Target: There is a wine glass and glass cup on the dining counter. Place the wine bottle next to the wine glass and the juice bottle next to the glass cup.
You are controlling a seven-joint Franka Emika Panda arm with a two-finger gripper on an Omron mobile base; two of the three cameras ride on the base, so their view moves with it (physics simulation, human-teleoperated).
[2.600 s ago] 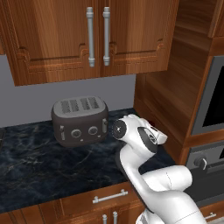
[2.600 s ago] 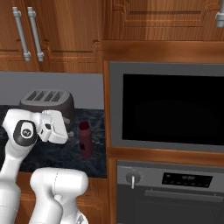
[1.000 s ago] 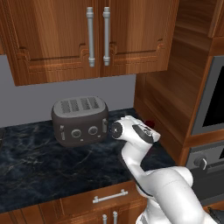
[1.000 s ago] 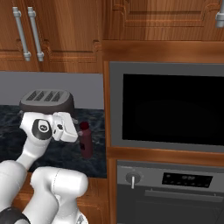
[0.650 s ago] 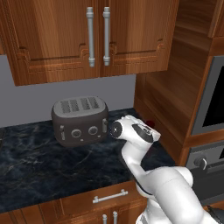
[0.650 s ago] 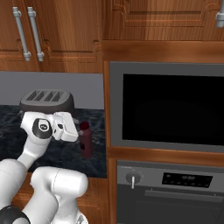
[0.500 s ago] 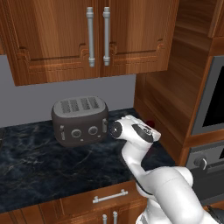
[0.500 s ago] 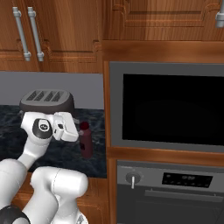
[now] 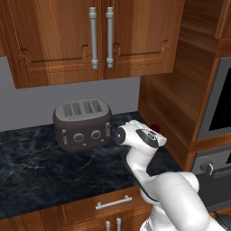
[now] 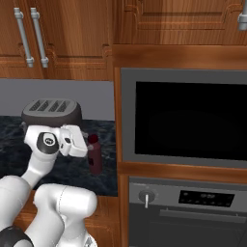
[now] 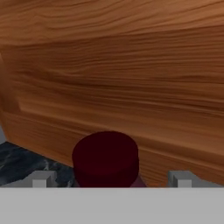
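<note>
Marbled counter [image 9: 40, 173]: juice bottle [image 10: 94, 154] between fingers [image 11: 179, 178].

The bench [image 9: 40, 180] is a dark marbled top over wooden drawers, ending on the right at a tall wooden panel; a dark four-slot toaster [image 9: 82, 124] stands on it toward the back wall; the slim dark-red juice bottle [image 10: 94, 154] stands upright on it near the right end, just beside the panel.
</note>
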